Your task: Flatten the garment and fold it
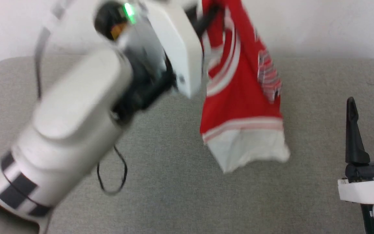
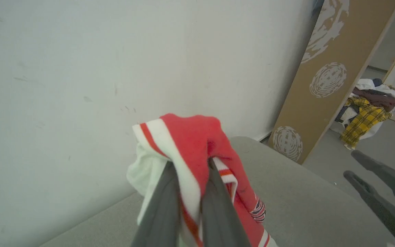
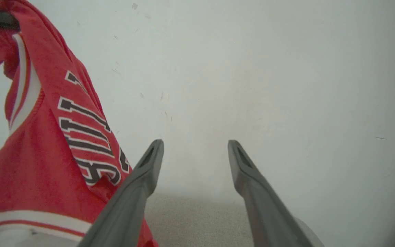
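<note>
Well, starting on my left: the left gripper is clamped tight on a bunched fold of the garment beside its striped trim. It holds the cloth up in the air over the grey table, close to the white wall. The shirt hangs from that one pinch in a long twisted drape with a white sleeve lowest. I cannot tell whether that lowest edge touches the table.

I judge it light, soft and limp. It will keep no shape, it will swing, and thin knit may creep out of a narrow pinch, though it is not fragile. To flatten it I would want a second hold well apart from the first, on a firm edge such as the striped band above the sleeve, taking one layer and not a wad.

Farther right, the right gripper is raised well above the table with its jaws spread wide and nothing between them.

As for writing, black white-outlined block characters run down the chest. They are creased, so I make out strokes and perhaps a 6 or 9, but no whole word. Nothing else on the cloth is legible to me.
</note>
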Tool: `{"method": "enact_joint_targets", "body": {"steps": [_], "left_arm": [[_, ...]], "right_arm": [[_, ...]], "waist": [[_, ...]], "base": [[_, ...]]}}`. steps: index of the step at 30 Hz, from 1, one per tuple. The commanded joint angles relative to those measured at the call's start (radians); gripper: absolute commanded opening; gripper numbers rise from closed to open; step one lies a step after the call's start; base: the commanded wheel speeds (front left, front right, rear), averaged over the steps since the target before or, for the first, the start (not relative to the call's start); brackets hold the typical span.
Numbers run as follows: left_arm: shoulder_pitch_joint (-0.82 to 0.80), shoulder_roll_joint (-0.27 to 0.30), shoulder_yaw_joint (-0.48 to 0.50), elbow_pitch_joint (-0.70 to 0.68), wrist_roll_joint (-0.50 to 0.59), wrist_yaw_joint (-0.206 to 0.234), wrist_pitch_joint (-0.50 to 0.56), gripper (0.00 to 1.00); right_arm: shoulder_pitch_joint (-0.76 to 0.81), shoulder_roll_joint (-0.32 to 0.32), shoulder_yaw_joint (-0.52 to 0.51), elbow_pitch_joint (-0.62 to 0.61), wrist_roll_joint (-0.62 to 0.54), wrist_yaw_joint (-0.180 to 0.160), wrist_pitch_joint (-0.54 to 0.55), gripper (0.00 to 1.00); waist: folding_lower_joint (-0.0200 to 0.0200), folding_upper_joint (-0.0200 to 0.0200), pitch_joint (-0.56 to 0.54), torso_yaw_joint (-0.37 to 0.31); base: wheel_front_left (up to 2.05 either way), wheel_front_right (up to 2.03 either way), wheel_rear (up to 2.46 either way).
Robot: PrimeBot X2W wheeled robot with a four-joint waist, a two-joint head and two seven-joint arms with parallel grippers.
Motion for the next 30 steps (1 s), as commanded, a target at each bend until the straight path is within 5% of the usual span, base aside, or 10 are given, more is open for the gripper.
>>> {"method": "enact_joint_targets", "body": {"steps": [1, 11, 17, 18, 19, 24, 30], "left_arm": [[0.070, -0.001, -0.036, 0.000, 0.021, 0.009, -0.015, 0.00], [0.451, -0.053, -0.228, 0.219, 0.002, 0.016, -0.072, 0.00], [0.494, -0.097, -0.224, 0.334, -0.015, 0.017, -0.122, 0.00], [0.493, -0.106, -0.213, 0.345, -0.019, 0.017, -0.140, 0.64], [0.489, -0.112, -0.205, 0.353, -0.020, 0.015, -0.157, 1.00], [0.481, -0.106, -0.144, 0.337, -0.031, 0.015, -0.244, 1.00], [0.537, -0.008, -0.043, 0.198, -0.051, 0.059, -0.356, 1.00]], "right_arm": [[0.007, 0.000, 0.000, 0.000, 0.008, -0.001, -0.007, 1.00], [-0.003, 0.000, 0.021, 0.021, 0.023, -0.001, -0.016, 1.00], [-0.005, 0.000, 0.016, 0.025, 0.019, -0.001, -0.013, 1.00], [-0.003, 0.000, 0.015, 0.026, 0.018, -0.001, -0.012, 1.00], [-0.001, 0.000, 0.014, 0.027, 0.018, -0.001, -0.010, 1.00], [0.010, 0.000, 0.013, 0.034, 0.023, -0.001, -0.003, 1.00], [0.031, 0.000, 0.011, 0.033, 0.026, -0.001, 0.006, 1.00]], "waist": [[-0.0001, 0.0000, 0.015, -0.015], [-0.0001, 0.0000, 0.039, -0.051], [-0.0001, 0.0000, 0.041, -0.043], [-0.0001, 0.0000, 0.038, -0.039], [-0.0001, 0.0000, 0.034, -0.034], [-0.0001, 0.0000, 0.002, -0.014], [-0.0001, 0.0000, -0.042, 0.001]], "base": [[0.00, 0.00, 0.00], [0.00, 0.00, 0.00], [0.00, 0.00, 0.00], [0.00, 0.00, 0.00], [0.00, 0.00, 0.00], [0.00, 0.00, 0.00], [0.00, 0.00, 0.00]]}}
